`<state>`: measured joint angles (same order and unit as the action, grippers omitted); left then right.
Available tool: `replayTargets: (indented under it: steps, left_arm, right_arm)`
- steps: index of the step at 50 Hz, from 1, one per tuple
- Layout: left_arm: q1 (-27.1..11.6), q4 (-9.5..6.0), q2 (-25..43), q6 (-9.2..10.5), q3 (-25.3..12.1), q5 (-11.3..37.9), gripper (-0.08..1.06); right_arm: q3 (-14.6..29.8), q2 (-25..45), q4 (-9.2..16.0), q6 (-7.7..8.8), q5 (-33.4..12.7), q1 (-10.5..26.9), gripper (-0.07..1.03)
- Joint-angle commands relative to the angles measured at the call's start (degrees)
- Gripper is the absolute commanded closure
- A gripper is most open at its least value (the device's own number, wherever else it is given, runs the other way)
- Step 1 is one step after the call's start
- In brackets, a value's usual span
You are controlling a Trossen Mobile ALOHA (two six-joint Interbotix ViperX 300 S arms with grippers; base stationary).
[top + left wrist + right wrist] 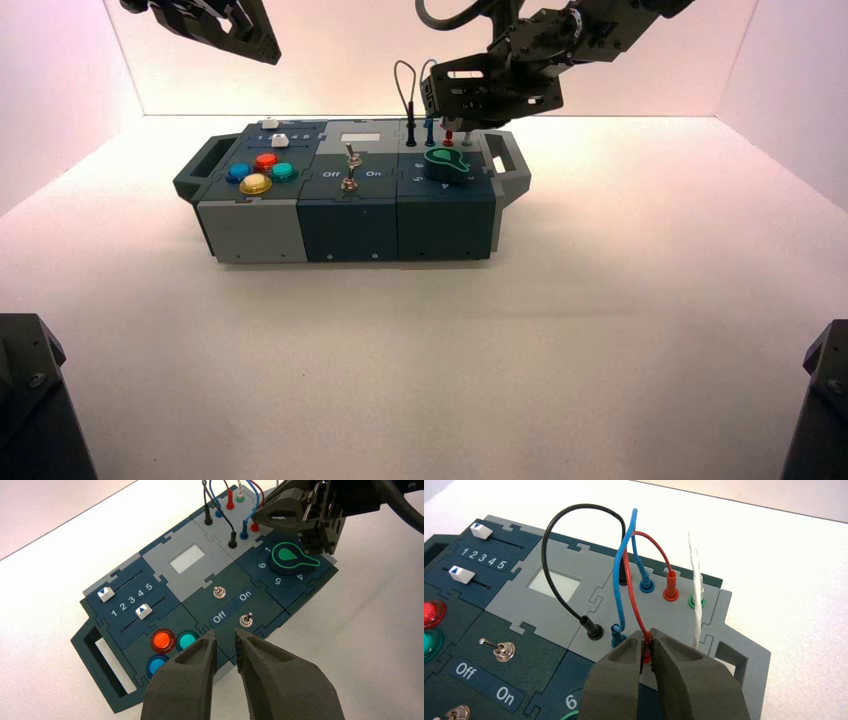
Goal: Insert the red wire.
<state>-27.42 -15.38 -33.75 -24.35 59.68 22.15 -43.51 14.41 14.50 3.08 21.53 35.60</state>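
Right gripper (647,647) jaws clamped on red wire (631,597) plug near box (250,235) edge, left gripper (226,645) about half open.

Lettering on the box (320,592) before me. "Off" (219,616) and "On" (245,596) stand on a dark strip between the two metal toggle switches (218,592), on the dark panel at the middle of the box. The row "1 2 3 4 5" (131,600) lies between the two slider tracks with white caps (105,593), toward the handle end of the box. Around the green knob (291,559), near the opposite end, I read the dial digits 1, 6, 5 and 4 (300,577); the remaining digits are hidden. The pale window (186,560) in the grey panel bears no legible text.
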Motion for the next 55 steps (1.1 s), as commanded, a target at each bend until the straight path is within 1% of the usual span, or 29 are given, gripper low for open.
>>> replayTargets:
  steps: [1, 11, 29, 34, 36, 41, 47, 50, 55]
  left_arm:
    - [-0.44, 0.09, -0.44, -0.26, -0.70, -0.44, 0.75]
    - [-0.44, 0.18, -0.53, -0.26, -0.70, -0.44, 0.75]
    - [0.00, 0.26, -0.53, -0.09, -0.62, -0.53, 0.75]
    - [0.88, 0.26, -0.70, 0.62, -0.62, -0.53, 0.75]
    - [1.32, 0.26, -1.05, 0.97, -0.62, -0.44, 0.75]
    - [1.41, 0.26, -1.67, 0.97, -0.62, -0.44, 0.75]
    - [1.49, 0.26, -2.37, 1.05, -0.62, -0.44, 0.75]
    - [1.49, 0.26, -2.55, 0.97, -0.62, -0.35, 0.75]
    - [1.58, 0.26, -2.55, 0.97, -0.70, -0.09, 0.75]
  right_arm:
    - [1.67, 0.26, 0.09, 0.09, -1.76, -0.18, 0.99]
    - [2.81, 1.14, 0.09, 0.09, -4.31, -0.26, 0.99]
    - [2.55, 0.53, 0.09, 0.09, -4.83, -0.26, 0.99]
    - [2.64, 0.35, 0.09, 0.09, -6.33, -0.26, 0.99]
    - [2.72, 0.18, 0.09, 0.09, -8.00, -0.26, 0.99]
    - [2.72, -0.18, 0.09, 0.09, -9.93, -0.26, 0.99]
    - [2.81, -0.18, 0.09, 0.09, -10.46, -0.26, 0.98]
    - [2.90, 0.00, 0.09, 0.09, -10.55, -0.26, 0.96]
    - [3.08, 0.26, 0.09, 0.09, -10.63, -0.26, 0.87]
